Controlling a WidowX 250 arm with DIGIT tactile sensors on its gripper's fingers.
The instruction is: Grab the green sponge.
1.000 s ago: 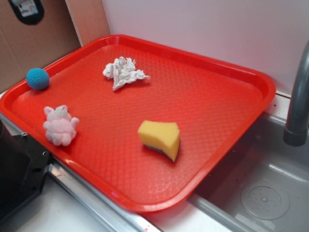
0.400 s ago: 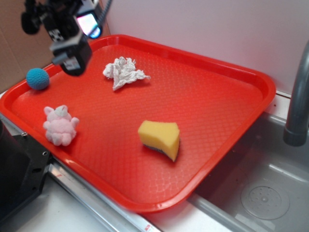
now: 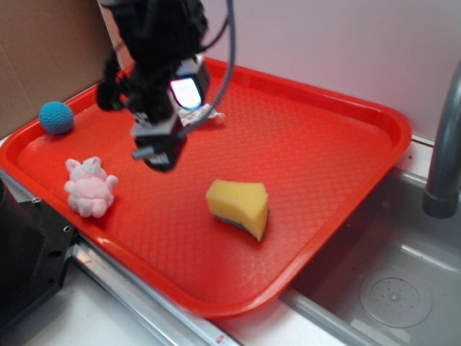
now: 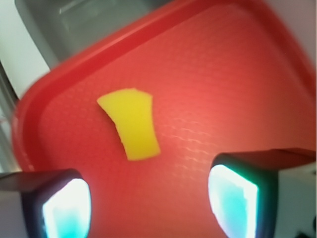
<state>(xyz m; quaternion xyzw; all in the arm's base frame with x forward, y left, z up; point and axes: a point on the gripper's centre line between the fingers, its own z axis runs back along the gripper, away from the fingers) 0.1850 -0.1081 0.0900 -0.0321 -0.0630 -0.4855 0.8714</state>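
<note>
Red tray [image 3: 346, 122], green sponge [image 3: 238, 207], tool [image 3: 160, 155] apart

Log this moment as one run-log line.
phase: approach | gripper: open, above tray, holding nothing | green sponge: on tray, untouched, ahead of the fingers

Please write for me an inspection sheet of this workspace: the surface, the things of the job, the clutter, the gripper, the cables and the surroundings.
Surface: red tray, textured, lying beside a sink.
Job's things: green sponge, yellow face up, dark layer underneath, lying free on the tray.
Clutter: pink plush toy and blue ball at the tray's left; crumpled white paper mostly hidden behind the arm.
Grippers: gripper open, above the tray, apart from the sponge, holding nothing.
Cables: grey cable looping along the arm.
Surroundings: grey sink basin, faucet pipe, white wall, cardboard at left.
</note>
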